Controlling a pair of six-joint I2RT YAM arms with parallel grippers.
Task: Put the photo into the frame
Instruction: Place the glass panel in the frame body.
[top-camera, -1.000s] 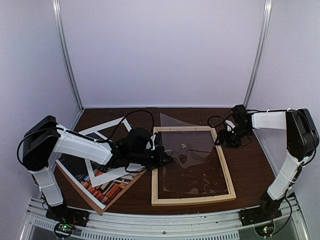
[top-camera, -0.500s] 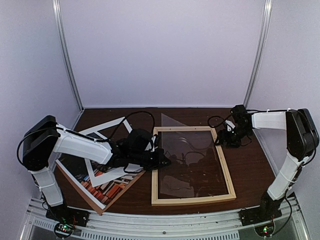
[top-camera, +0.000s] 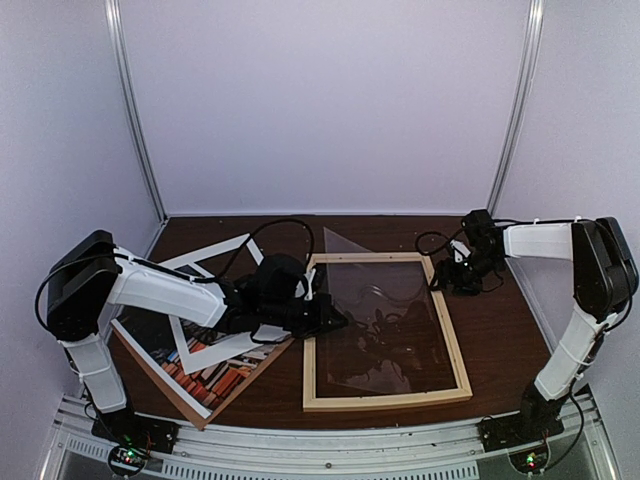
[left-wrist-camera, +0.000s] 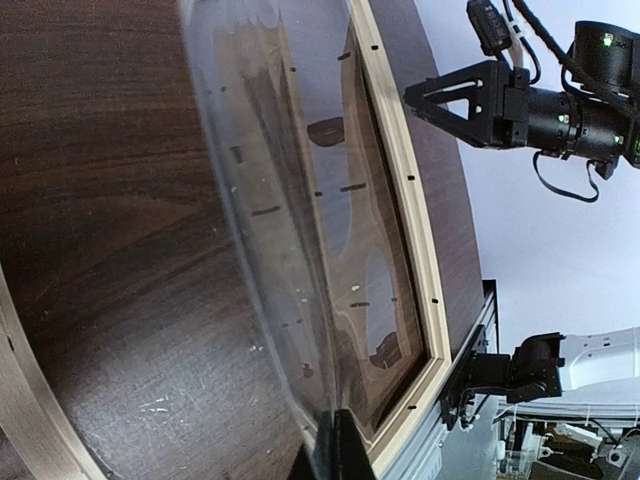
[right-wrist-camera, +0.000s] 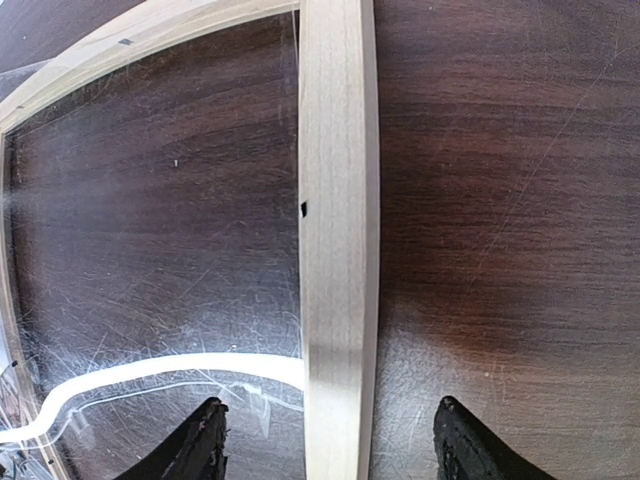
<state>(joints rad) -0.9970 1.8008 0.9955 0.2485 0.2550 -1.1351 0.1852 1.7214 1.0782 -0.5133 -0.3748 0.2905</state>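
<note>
Flat things on a dark wood table (top-camera: 500, 330).
A clear sheet (top-camera: 385, 318) is in the middle of the table. A white border (top-camera: 205, 252) with an open middle is on the left, near a brown board (top-camera: 172, 393).

I'm looking over a dark brown wood-grain table (top-camera: 500, 330) inside a small booth. A plain pale lilac back wall (top-camera: 320, 100) stands behind its far edge, with thin silver metal posts (top-camera: 135, 110) rising at both far corners. A grey slotted metal rail (top-camera: 330, 440) runs along its near edge. The light is soft and even, and the tabletop shines faintly.
</note>
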